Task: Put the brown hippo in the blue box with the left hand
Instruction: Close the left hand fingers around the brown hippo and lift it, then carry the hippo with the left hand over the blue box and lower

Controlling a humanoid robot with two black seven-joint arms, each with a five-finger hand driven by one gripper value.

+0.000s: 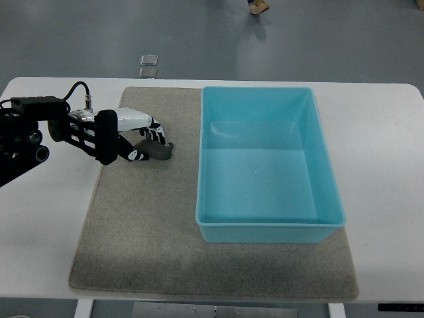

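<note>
The brown hippo (pixel 159 152) lies on the grey mat (pixel 152 225), left of the blue box (pixel 265 228). My left hand (pixel 140 140) comes in from the left edge and sits over the hippo with its fingers curled around it. Most of the hippo shows between and beyond the fingers. The hippo still rests on the mat. The blue box stands open on the right part of the mat, and nothing shows inside it.
The mat lies on a white table (pixel 384 152). A small square floor plate (pixel 149 59) and a person's shoe (pixel 258 6) show beyond the table's far edge.
</note>
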